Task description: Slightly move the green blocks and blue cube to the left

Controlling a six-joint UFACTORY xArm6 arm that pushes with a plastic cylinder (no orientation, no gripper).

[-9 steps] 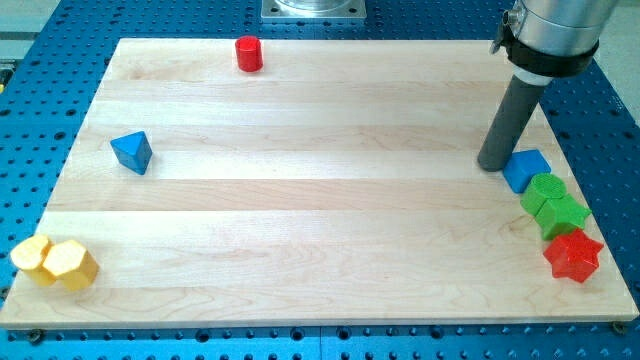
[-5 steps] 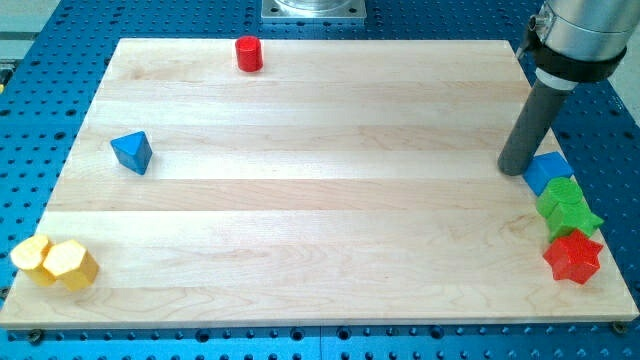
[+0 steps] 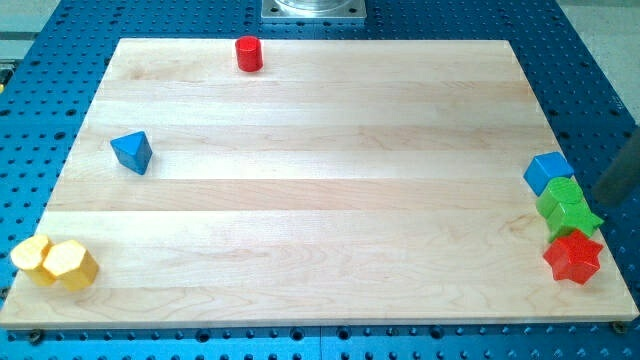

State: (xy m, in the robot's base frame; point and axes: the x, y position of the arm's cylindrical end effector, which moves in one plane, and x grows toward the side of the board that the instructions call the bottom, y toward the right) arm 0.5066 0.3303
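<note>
The blue cube sits at the board's right edge. Two green blocks lie just below it, touching each other: one against the cube, the other lower. My rod shows as a dark blur at the view's right edge. My tip is off the board, just right of the green blocks and the blue cube, apart from them.
A red star lies right below the green blocks. A red cylinder stands at the top of the wooden board. A blue wedge is at the left. Two yellow blocks sit at the bottom left corner.
My rod has swung from the left of the blue cube round to its right, off the board. The blue cube and green blocks shifted slightly right earlier and now rest.
</note>
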